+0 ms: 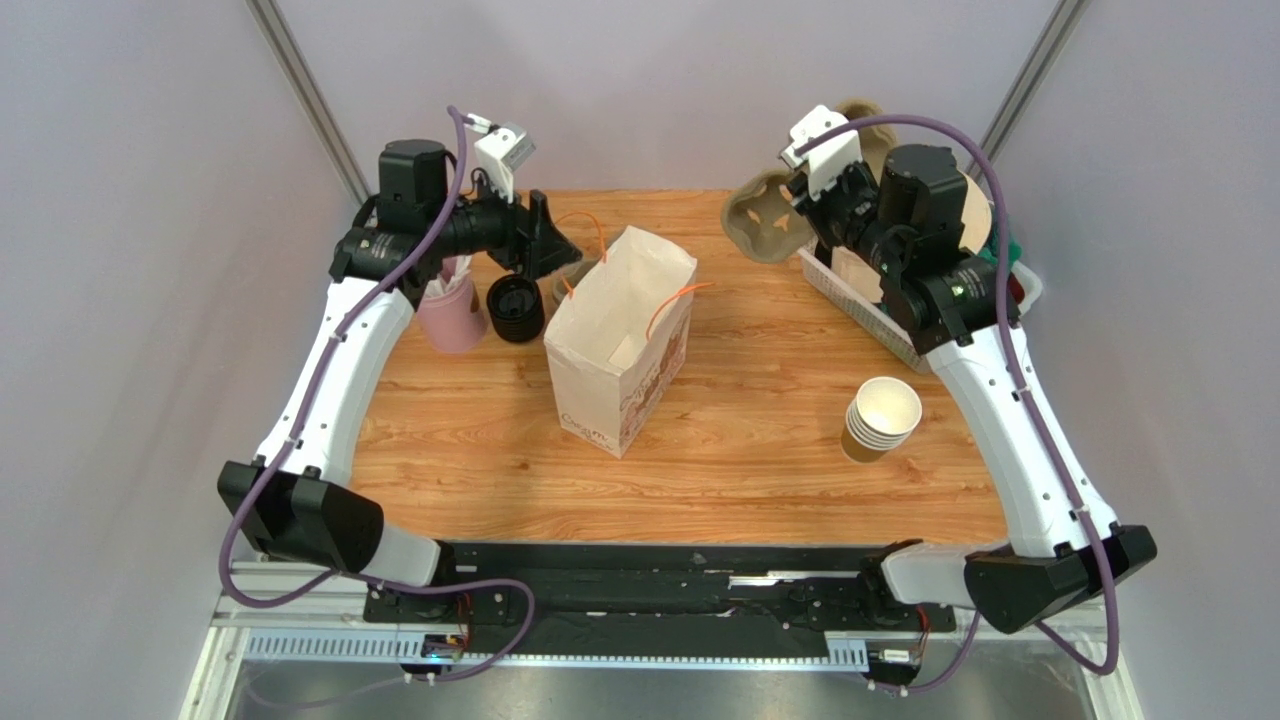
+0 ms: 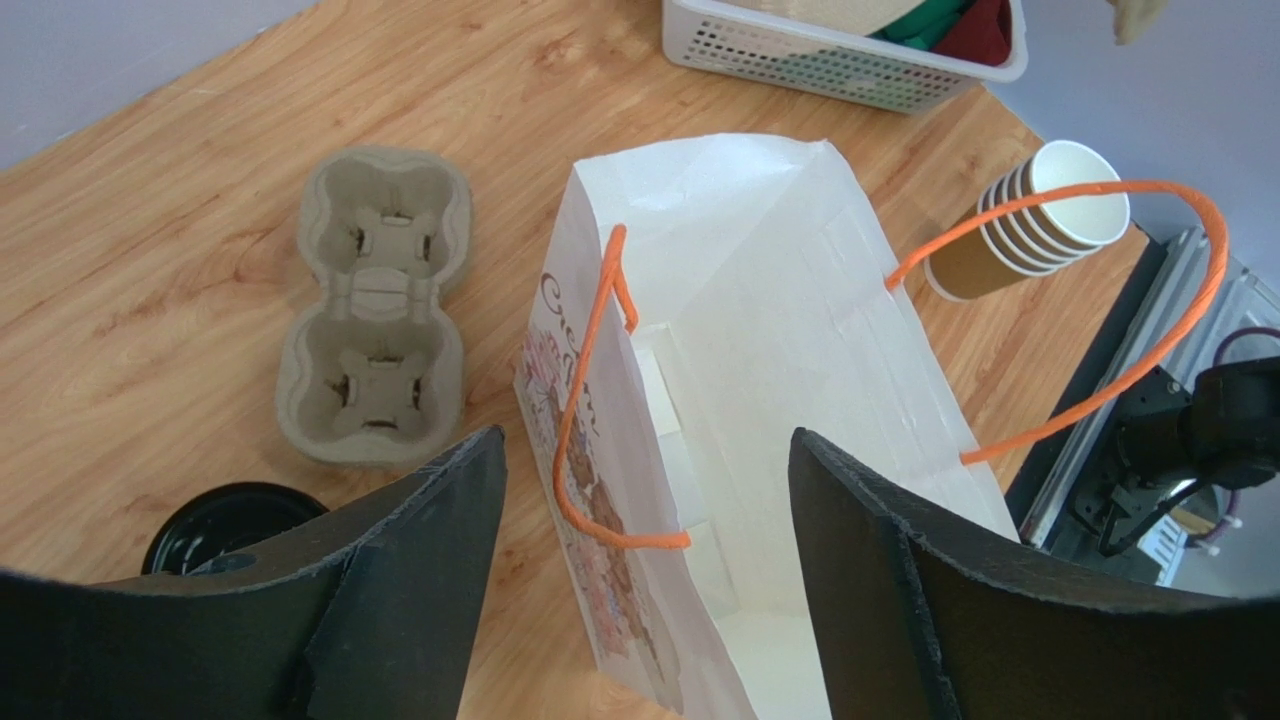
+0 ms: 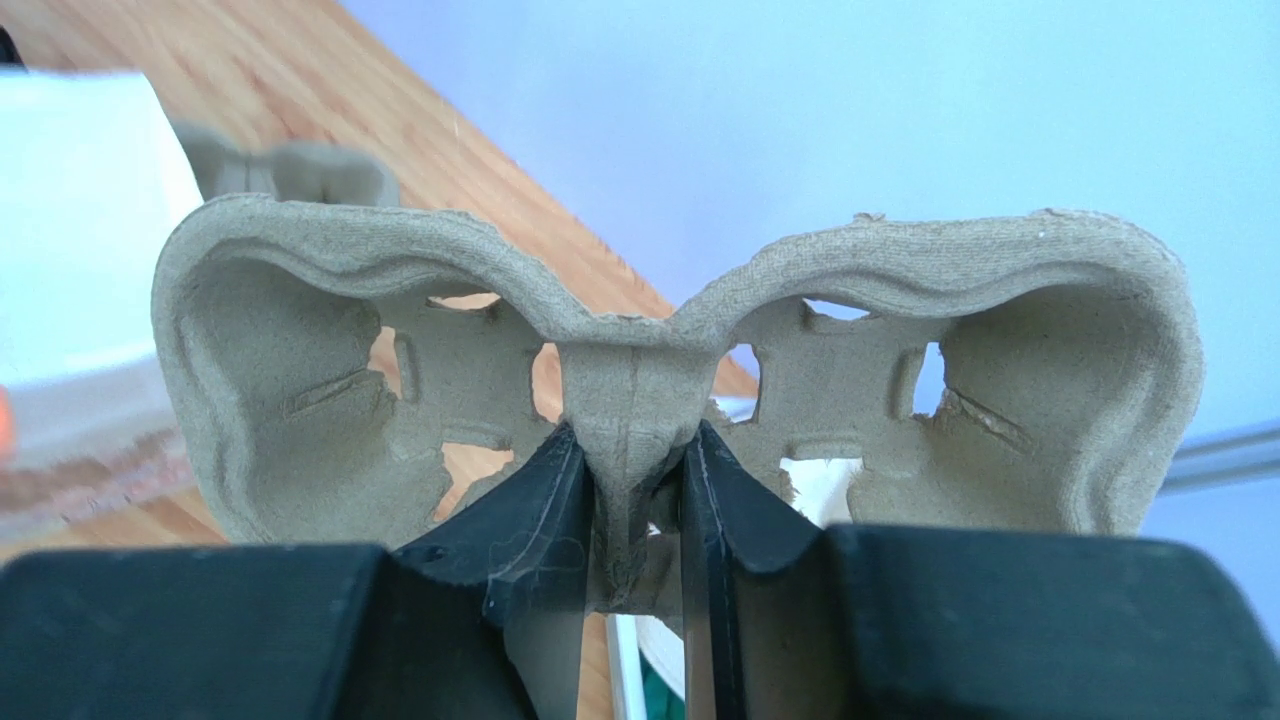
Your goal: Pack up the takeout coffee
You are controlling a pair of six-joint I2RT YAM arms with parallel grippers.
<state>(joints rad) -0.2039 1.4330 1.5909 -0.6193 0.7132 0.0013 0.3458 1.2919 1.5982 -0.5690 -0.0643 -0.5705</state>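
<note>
Centre of the top view: bag, upright on the table, mouth up. Just left of it: lid, with a container further left. Upper left of the bag: carrier, flat on the table, between the bag and the lid. Lower right, well apart: cup stack. Upper right, off the table: second carrier, pinched at its middle ridge in the right gripper. Upper left of the bag's mouth: left gripper.
</note>
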